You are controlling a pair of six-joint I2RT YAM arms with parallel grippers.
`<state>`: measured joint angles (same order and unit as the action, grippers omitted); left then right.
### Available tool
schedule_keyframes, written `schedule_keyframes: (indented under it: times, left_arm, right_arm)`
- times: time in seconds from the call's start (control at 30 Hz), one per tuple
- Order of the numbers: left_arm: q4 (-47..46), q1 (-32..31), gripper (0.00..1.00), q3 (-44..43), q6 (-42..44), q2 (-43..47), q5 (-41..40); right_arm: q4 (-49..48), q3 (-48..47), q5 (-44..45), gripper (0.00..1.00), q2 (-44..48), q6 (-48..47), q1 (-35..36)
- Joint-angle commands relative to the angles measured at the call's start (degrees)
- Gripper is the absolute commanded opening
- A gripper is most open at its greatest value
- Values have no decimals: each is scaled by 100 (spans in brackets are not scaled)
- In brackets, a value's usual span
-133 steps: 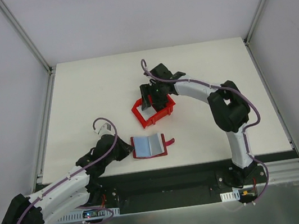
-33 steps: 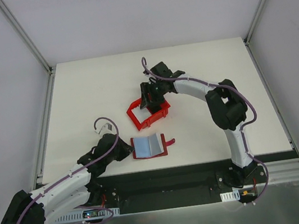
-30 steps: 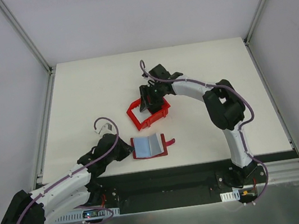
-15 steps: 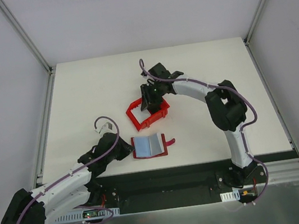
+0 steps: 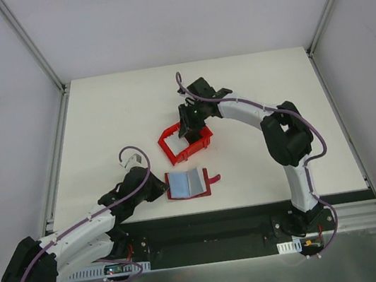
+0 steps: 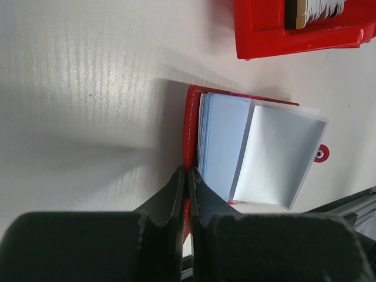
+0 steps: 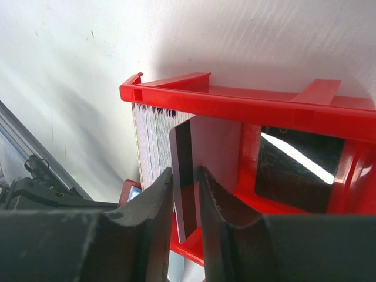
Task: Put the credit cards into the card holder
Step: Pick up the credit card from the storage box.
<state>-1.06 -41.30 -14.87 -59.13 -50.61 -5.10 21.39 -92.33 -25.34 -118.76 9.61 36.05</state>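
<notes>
From where I stand, the white counter fills the middle of the cell. The right arm rises from the 5 o'clock corner, bends over and comes at the red bin from the bin's 1 o'clock side. The left arm lies low, stretching in from 7 o'clock toward the near middle of the counter. The bin sits close to the counter's centre, turned at an angle. Just off its 6 o'clock side, apart from it, the card holder lies open and flat, pale blue-grey slots up and its snap tab pointing to 3 o'clock. The left gripper is pinched tight on the holder's red cover edge at the holder's 9 o'clock side. In the left wrist view a clear flap stands up from the slots. The credit cards stand on edge in a row inside the bin, packed against one wall. The right gripper is down in the bin, drawn narrow around one card with a dark stripe, which passes between its fingers. A small glossy black block sits in the bin beside that card.
</notes>
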Motion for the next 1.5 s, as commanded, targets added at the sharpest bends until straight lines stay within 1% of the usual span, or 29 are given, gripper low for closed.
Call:
schedule_keyframes:
  times: [0.0, 0.17, 0.33, 0.4, 0.53, 0.67, 0.73, 0.77, 0.9, 1.07, 1.23, 1.47]
  left_arm:
    - [-26, -36, 0, -183, 69, -19, -140]
    - [-26, -36, 0, -174, 69, -10, -140]
    - [-26, -36, 0, -139, 69, 34, -122]
    - [-26, -36, 0, -104, 60, 69, -114]
    - [-26, -36, 0, -42, 51, 113, -96]
    - [-26, -36, 0, -33, 51, 122, -87]
    - [-17, -36, 0, -33, 42, 122, -87]
    - [-17, -36, 0, -42, 42, 113, -79]
    - [0, -36, 0, -51, 34, 121, -87]
    - [18, -36, 0, -33, -19, 122, -122]
    - [18, -36, 0, 2, -116, 113, -114]
    - [18, -36, 0, 72, -212, 201, -140]
  right_arm:
    - [67, -48, 47, 21, 432, -20, 42]
    - [120, -21, 371, 14, 555, -116, 25]
    - [357, -170, 995, 1, 687, -301, 7]
    - [480, -232, 1355, 1, 757, -363, -2]
    - [480, -215, 1716, 1, 1065, -433, 7]
    - [656, -162, 2698, 1, 1513, -363, 270]
    - [901, -197, 3707, 1, 1671, -311, 594]
    - [981, -197, 4077, 0, 1741, -293, 744]
    - [1569, -355, 5650, 1, 1760, 14, 1333]
    - [2105, -557, 7312, 0, 1585, 401, 2018]
    - [3010, -1128, 8447, 0, 1215, 893, 2502]
    - [3469, -1103, 8651, 0, 1188, 1447, 2670]
